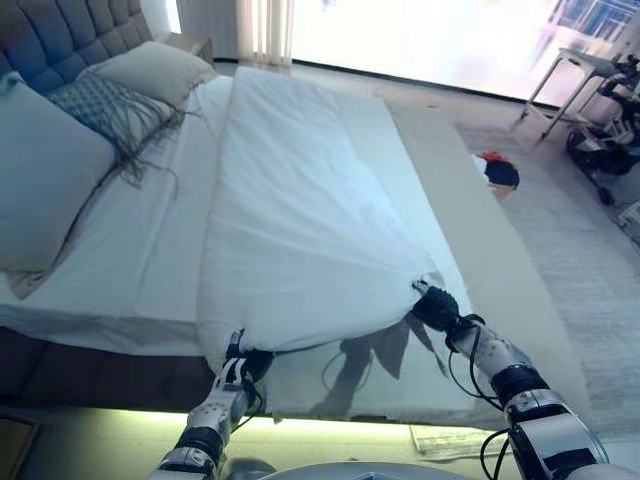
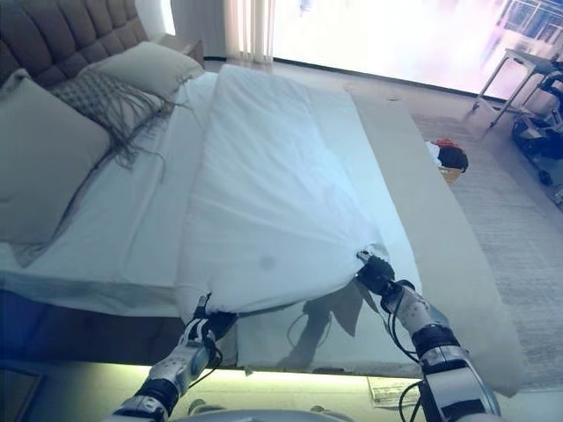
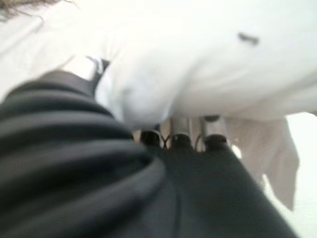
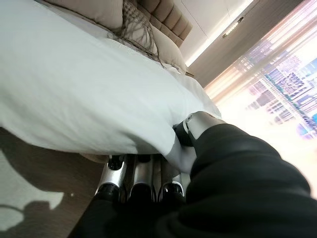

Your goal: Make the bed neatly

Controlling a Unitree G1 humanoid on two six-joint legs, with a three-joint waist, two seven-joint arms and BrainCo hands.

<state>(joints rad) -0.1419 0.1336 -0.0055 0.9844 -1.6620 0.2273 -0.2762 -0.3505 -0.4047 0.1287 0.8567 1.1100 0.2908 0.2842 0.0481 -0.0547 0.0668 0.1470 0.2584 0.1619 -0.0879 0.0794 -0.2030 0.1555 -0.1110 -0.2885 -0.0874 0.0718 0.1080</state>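
L hand [image 1: 243, 362] clamps duvet [image 1: 300, 220] edge | R hand [image 1: 436, 306] same | fingertips under cloth

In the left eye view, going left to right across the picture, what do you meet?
Large pillow → fringed cushion → left hand → white duvet → right hand → red and dark item on the floor.

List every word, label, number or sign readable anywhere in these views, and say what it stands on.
None can be read.
White duvet, pillows, bed sheet: no print shows.
Paper on the floor by the bed's foot: too small to tell whether it bears print.
Left hand and right hand: no markings show.
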